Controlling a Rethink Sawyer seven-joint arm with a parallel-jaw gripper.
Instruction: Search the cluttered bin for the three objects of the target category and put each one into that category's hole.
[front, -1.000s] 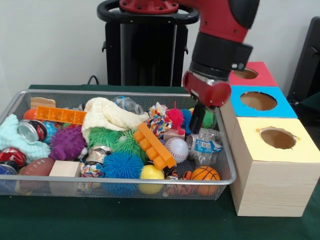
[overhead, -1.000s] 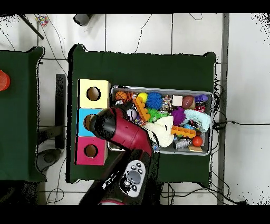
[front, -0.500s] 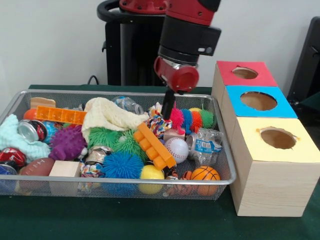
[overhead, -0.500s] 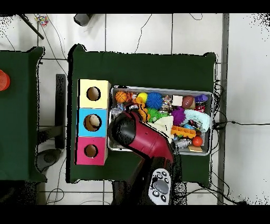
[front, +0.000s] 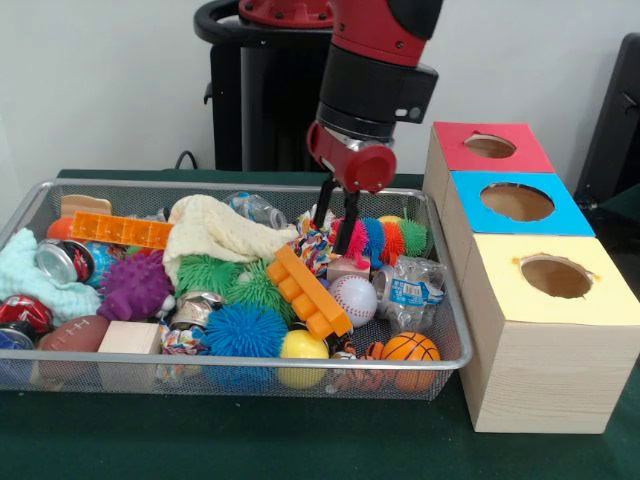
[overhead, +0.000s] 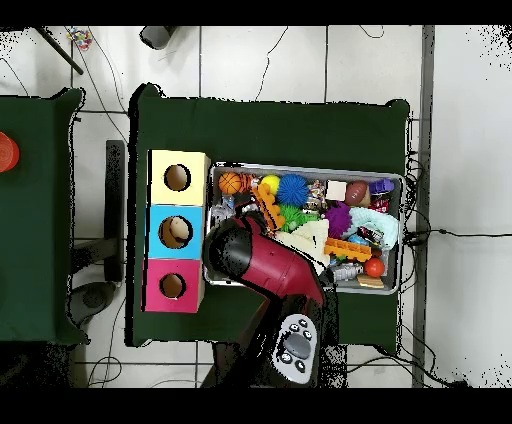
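Note:
My gripper (front: 335, 222) hangs open and empty over the back right of the wire bin (front: 455, 330). Its fingertips (front: 345, 238) sit just above a pink spiky ball (front: 352, 236) and a knotted rope toy (front: 316, 243). Close by lie a striped spiky caterpillar toy (front: 392, 241), a baseball (front: 353, 298), a small basketball (front: 410, 348) and a yellow ball (front: 303, 347). Right of the bin stand the red box (front: 505, 160), blue box (front: 560, 212) and yellow box (front: 600, 300), each with a round hole. In the overhead view the arm (overhead: 262, 262) hides the gripper.
The bin also holds a cream cloth (front: 215, 230), orange bricks (front: 308, 290), blue (front: 245, 330), green (front: 225, 275) and purple (front: 133, 287) spiky balls, cans (front: 62, 262), a crushed bottle (front: 410, 285) and a wooden block (front: 130, 338). Something pale shows inside the blue box's hole (overhead: 178, 232).
The gripper swung from beside the blue box to the bin's back right. Its fingers have spread apart, and it has kept its height in the last half second.

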